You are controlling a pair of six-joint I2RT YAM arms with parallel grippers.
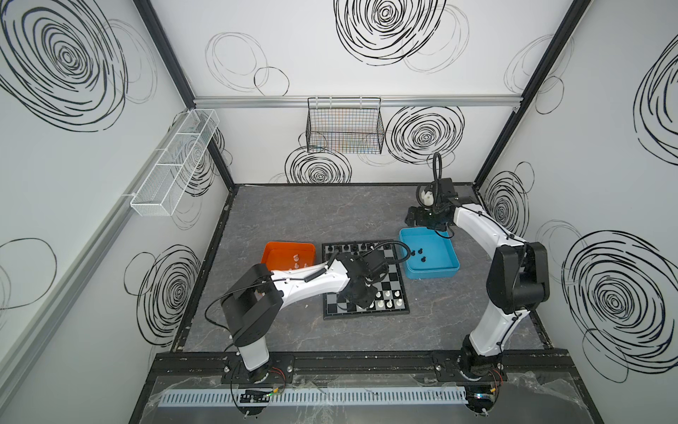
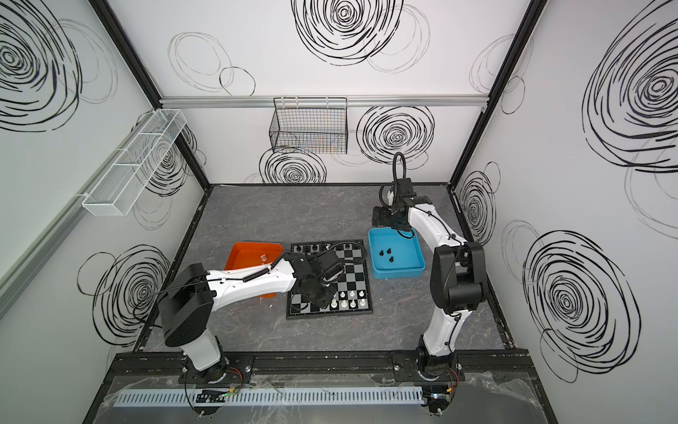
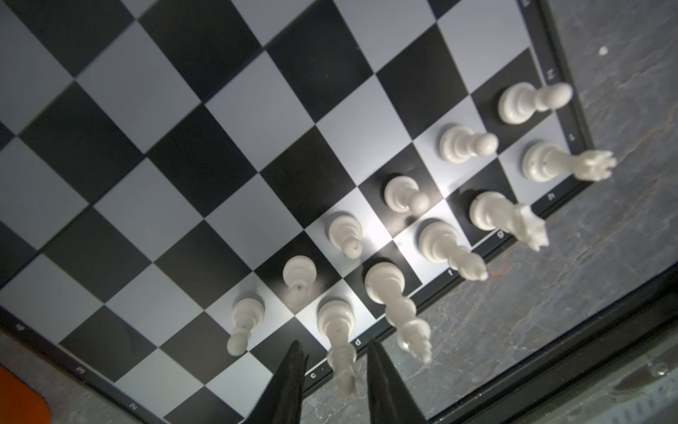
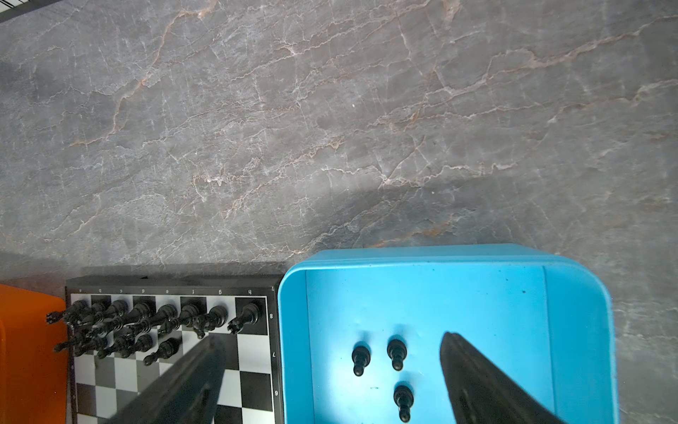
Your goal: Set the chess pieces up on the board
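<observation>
While straddling the head of a tall white piece (image 3: pixel 335 323) standing on the edge row, gripped nothing in the left gripper (image 3: pixel 334 343), jaws parted only narrowly and just clear on either side. Judged liable to topple that piece on withdrawal, through any sideways drift or tilt dragging a finger (image 3: pixel 293 374) against its head. Crowded just beside the jaws by a second tall white piece (image 3: pixel 389 290) and just ahead by a pawn (image 3: pixel 299 273); hence judged likely to pass one knock along the white ranks on the board (image 3: pixel 183 147). Also risked sweeping pieces with the forearm, stretched across the squares behind the gripper. Farther out, hung the right gripper (image 4: pixel 332 339) wide open and empty, by the back edge of the blue tray, behind three black pawns (image 4: pixel 397 352) unplaced in it. Showed a few white pieces (image 1: pixel 296 258) waiting in the orange tray (image 1: pixel 271 253), back along the left arm.
</observation>
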